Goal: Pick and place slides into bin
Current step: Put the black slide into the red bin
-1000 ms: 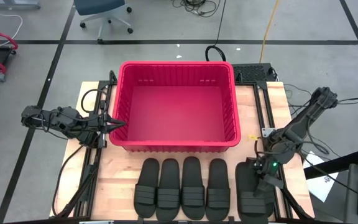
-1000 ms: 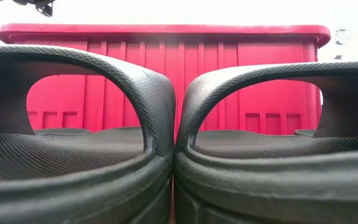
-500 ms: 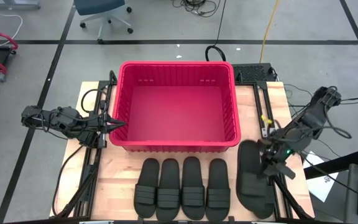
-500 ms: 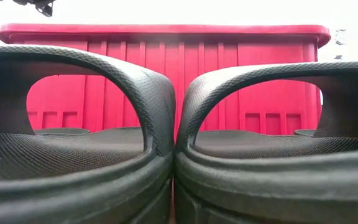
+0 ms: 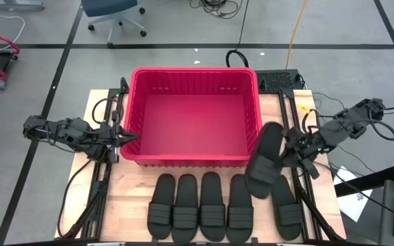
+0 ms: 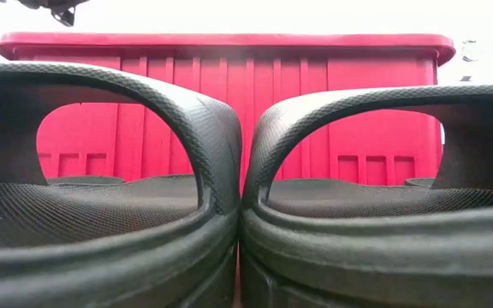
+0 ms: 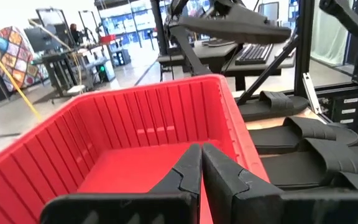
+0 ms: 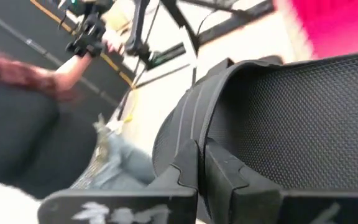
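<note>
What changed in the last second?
The right gripper lifted one slide off the table and swung it toward the bin, exposing another slide underneath. The left gripper and the four-slide row stayed put.

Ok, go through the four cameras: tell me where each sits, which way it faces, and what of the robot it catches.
High view: overhead, straight down on the red bin; both arms show, the right tool carrying a lifted slide.
Low view: table height, facing the bin wall through two slides; an arm part at the top-left corner.
Left wrist view: beside the bin, looking across it; left tool shut.
Right wrist view: behind its own fingers, clamped on the slide.
All four share the bin.
</note>
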